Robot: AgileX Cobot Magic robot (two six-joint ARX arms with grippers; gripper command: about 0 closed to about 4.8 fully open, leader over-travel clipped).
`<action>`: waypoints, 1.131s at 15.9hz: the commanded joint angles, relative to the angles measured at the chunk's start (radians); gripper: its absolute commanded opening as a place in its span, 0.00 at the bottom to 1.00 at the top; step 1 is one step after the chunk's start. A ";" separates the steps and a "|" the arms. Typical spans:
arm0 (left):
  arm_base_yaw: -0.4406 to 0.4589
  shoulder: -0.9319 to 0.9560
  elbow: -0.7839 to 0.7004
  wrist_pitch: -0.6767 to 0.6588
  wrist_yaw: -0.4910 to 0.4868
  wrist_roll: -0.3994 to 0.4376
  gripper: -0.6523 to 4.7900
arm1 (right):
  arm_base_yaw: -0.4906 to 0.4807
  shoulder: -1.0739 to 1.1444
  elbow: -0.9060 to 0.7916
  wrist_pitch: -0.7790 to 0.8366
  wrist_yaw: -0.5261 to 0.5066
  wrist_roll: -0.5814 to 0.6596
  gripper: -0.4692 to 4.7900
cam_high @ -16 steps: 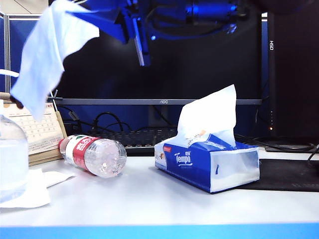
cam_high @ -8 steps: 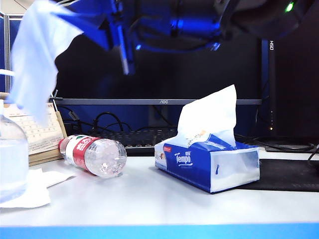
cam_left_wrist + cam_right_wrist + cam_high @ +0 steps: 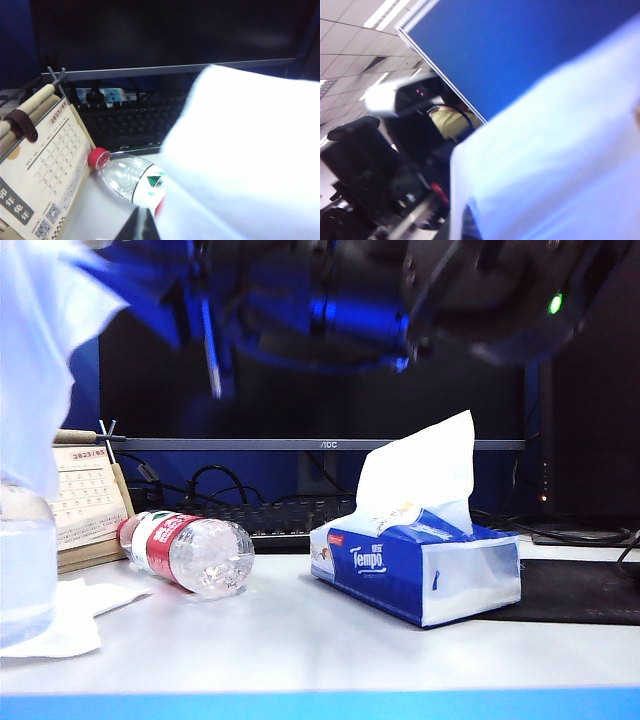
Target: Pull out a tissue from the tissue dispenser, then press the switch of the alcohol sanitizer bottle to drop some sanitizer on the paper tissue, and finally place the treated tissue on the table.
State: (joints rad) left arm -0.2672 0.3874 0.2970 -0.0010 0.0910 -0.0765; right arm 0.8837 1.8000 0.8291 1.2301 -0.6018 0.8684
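My right gripper (image 3: 100, 275) reaches across to the upper left of the exterior view and is shut on the tissue (image 3: 40, 370). The white sheet hangs down over the top of the alcohol sanitizer bottle (image 3: 22, 570) at the left edge. The switch is hidden behind the sheet. In the right wrist view the tissue (image 3: 560, 150) fills the lower right of the picture beside one dark finger (image 3: 467, 225). The blue and white tissue dispenser (image 3: 415, 575) stands on the table (image 3: 320, 640) with a fresh sheet sticking up. My left gripper (image 3: 141, 226) is shut and empty, near the tissue (image 3: 250, 160).
A clear water bottle with a red label (image 3: 190, 552) lies on its side between the sanitizer bottle and the dispenser. A desk calendar (image 3: 85, 505) leans at the back left. Another white sheet (image 3: 60, 620) lies flat by the sanitizer bottle. A monitor and keyboard (image 3: 290, 515) stand behind.
My right arm has swung left with the tissue, which now hangs at the left edge over the sanitizer bottle. Nothing on the table has moved.
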 commanded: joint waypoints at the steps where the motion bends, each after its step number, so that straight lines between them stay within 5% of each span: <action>1: 0.001 0.001 0.003 0.005 0.030 0.017 0.11 | 0.016 0.052 0.003 0.138 0.001 0.063 0.08; 18: 0.001 0.000 0.003 -0.042 0.089 -0.002 0.11 | 0.033 0.154 0.003 0.173 0.024 0.061 0.08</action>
State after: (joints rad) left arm -0.2668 0.3889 0.2970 -0.0505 0.1753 -0.0792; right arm 0.9203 1.9469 0.8291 1.3796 -0.5766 0.9447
